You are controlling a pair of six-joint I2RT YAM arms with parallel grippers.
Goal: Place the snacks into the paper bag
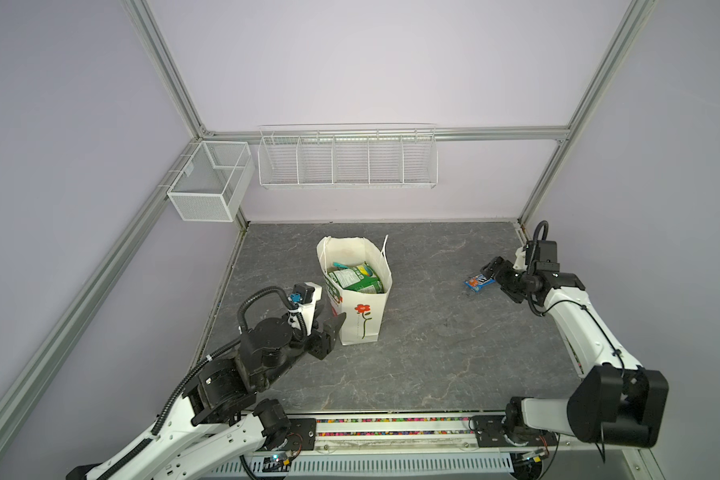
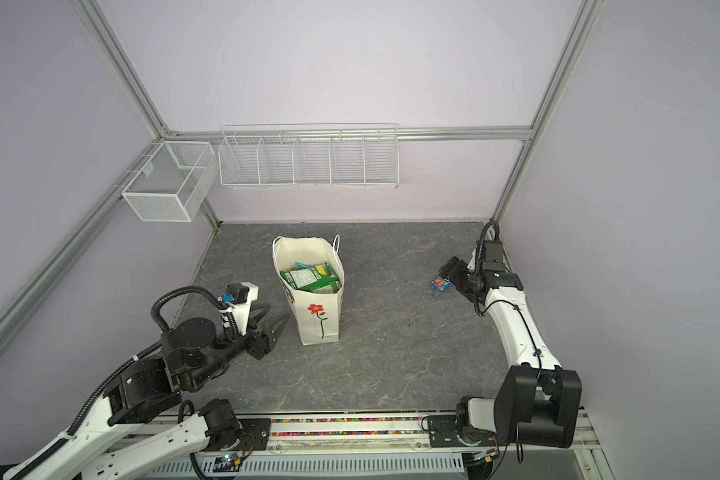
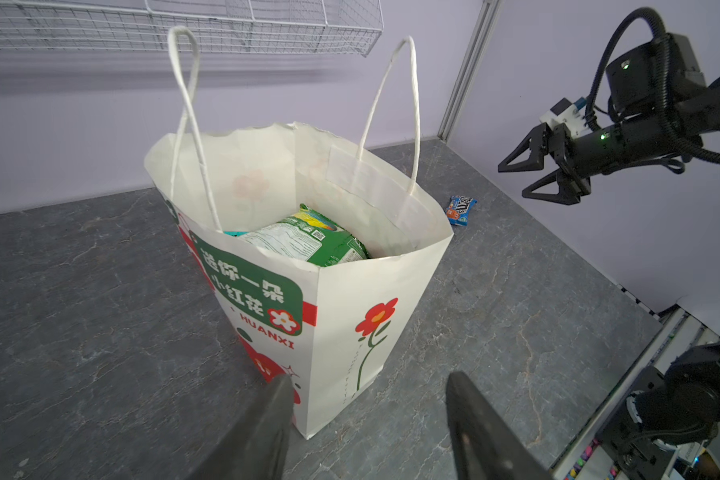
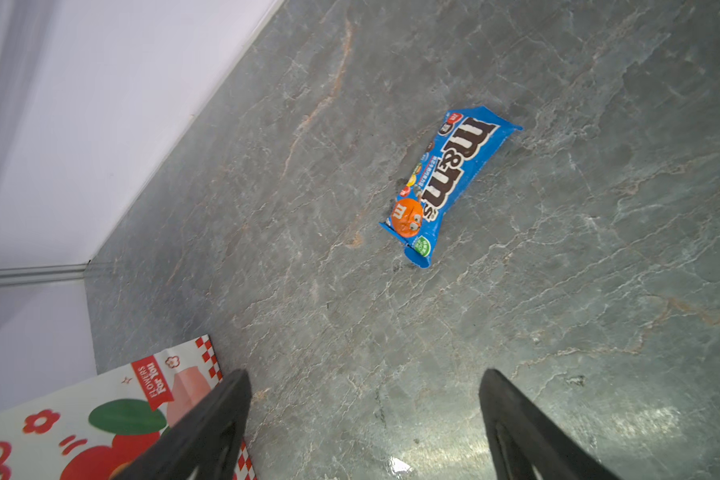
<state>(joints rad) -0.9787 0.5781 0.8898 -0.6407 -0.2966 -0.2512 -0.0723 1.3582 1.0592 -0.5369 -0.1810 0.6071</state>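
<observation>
Now, right hand (image 4: 362,374): jaws spread wide, nothing held; it is poised above the table (image 4: 578,291), aimed down at the only snack seen outside the bag.
Blue M&M's packet (image 4: 445,178): laid flat on the table ahead of the right hand's fingertips, untouched, and well apart from the paper bag (image 1: 364,320) in both top views.
Left hand (image 3: 368,378): jaws parted and empty, held low just beside the bag's printed front corner; contact with the paper cannot be made out.
Paper bag: upright near the table's middle, mouth open, cord handles (image 3: 188,124) raised.
Inside the bag: a green-yellow packet (image 3: 308,241) is seen on top and a teal packet (image 1: 341,264) behind it; anything beneath is hidden.
Step in hand: judged to be the approach to the last pickup.
Next move: the right hand would need to be lowered until the jaws straddle the packet's narrow width, then closed, lifted and carried over the bag's mouth, clear of the handles.
</observation>
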